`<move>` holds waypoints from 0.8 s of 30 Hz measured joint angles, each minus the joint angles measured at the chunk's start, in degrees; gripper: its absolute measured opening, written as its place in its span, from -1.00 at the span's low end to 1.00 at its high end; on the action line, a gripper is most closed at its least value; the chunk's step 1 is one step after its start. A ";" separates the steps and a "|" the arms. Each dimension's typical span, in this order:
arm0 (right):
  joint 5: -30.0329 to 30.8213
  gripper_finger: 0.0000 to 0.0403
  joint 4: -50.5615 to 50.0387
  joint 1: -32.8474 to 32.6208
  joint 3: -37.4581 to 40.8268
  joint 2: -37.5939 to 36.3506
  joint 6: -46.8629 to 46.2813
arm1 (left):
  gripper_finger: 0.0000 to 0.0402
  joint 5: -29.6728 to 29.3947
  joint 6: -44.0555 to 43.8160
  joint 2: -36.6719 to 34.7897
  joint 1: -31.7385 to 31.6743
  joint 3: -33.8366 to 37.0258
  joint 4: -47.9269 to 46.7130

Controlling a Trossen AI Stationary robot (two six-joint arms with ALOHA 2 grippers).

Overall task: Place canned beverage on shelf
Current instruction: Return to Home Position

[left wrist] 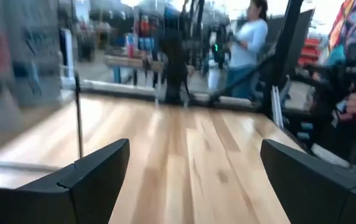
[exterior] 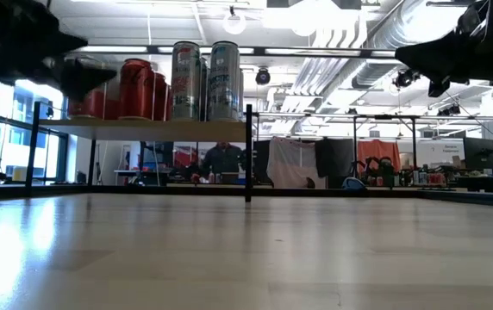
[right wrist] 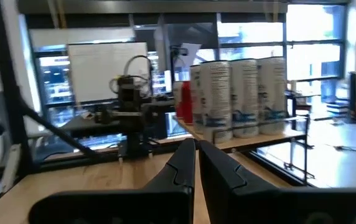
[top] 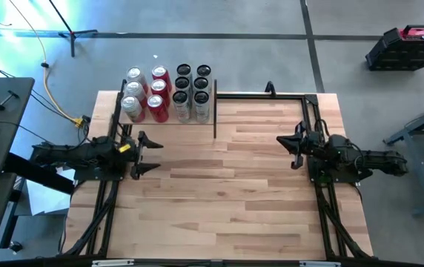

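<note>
High view: twelve cans are seen standing upright on the shelf [exterior: 160, 128] at the tabletop's far-left corner, in four columns of three: pale-topped cans [top: 132, 91] nearest the left edge, red cans [top: 158, 90] beside them, then two columns of dark-topped cans [top: 183, 87]. The columns are packed close, and no can is seen on the tabletop [top: 227, 185] itself, so the placing is judged complete and only the retreat to rest is in hand.

The left gripper [top: 151, 153] is held near the left edge, just short of the shelf's near side, its fingers spread wide and nothing between them. The right gripper [top: 286, 143] is held near the right edge, well apart from the shelf, its fingers pressed together on nothing.

For the retreat to be done well, the left arm is best drawn back toward the left edge, away from the shelf, so that the front cans are not clipped by its spread fingers. Any lift is best kept clear of the black posts. Little risk is judged for the right arm.
</note>
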State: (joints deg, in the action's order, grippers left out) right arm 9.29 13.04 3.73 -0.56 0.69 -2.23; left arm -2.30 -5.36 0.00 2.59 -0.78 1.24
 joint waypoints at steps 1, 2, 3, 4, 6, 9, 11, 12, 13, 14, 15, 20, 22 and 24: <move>-0.86 -0.96 0.02 0.00 0.00 0.00 0.19 | 0.75 0.54 -0.97 0.29 -0.02 -0.02 -0.90; -1.82 -0.96 -0.02 0.00 0.00 0.00 0.36 | 0.75 0.88 -1.23 0.34 0.00 -0.06 -1.11; -2.81 -0.96 -0.06 0.00 0.00 0.02 0.34 | 0.75 0.86 -1.23 0.26 0.00 -0.08 -1.09; -3.72 -0.96 -0.37 0.00 0.00 0.02 0.32 | 0.75 0.48 -0.77 0.16 0.00 -0.12 -0.90; -3.79 -0.96 -1.82 0.00 0.00 0.05 -1.14 | 0.75 -0.65 0.33 0.21 0.00 -0.15 -0.87; -3.42 -0.96 -6.25 0.00 0.02 0.11 -3.62 | 0.75 -1.89 1.52 0.21 0.00 -0.17 -0.44; -3.40 -0.96 -9.41 0.00 0.02 0.11 -3.75 | 0.75 -1.63 0.56 0.44 0.00 -0.17 -0.80; -3.40 -0.96 -10.95 0.00 0.02 0.11 -3.75 | 0.75 -1.36 -0.18 0.58 0.00 -0.17 -0.84; -3.53 -0.96 -11.35 0.00 0.01 0.28 -3.75 | 0.75 -1.36 -0.59 0.76 0.00 -0.15 -0.81; -3.82 -0.96 -11.49 0.00 -0.02 0.58 -3.75 | 0.75 -1.36 -0.97 0.85 0.00 -0.16 -0.84; -3.83 -0.96 -11.49 0.00 -0.02 0.74 -3.75 | 0.75 -1.35 -1.16 1.02 0.00 -0.16 -0.75; -3.86 -0.96 -11.58 0.00 -0.04 0.83 -3.75 | 0.75 -1.36 -1.97 1.21 0.00 -0.16 -0.85; -3.86 -0.96 -11.63 0.00 -0.05 0.83 -3.75 | 0.75 -1.33 -1.97 1.21 0.00 -0.17 -0.77; -3.86 -0.96 -11.68 0.00 -0.07 0.83 -3.75 | 0.75 -1.33 -1.97 1.21 0.00 -0.15 -0.80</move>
State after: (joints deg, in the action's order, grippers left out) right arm 5.42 1.36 3.73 -0.62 1.52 -5.98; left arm -3.64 -7.33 1.21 2.59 -0.93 0.44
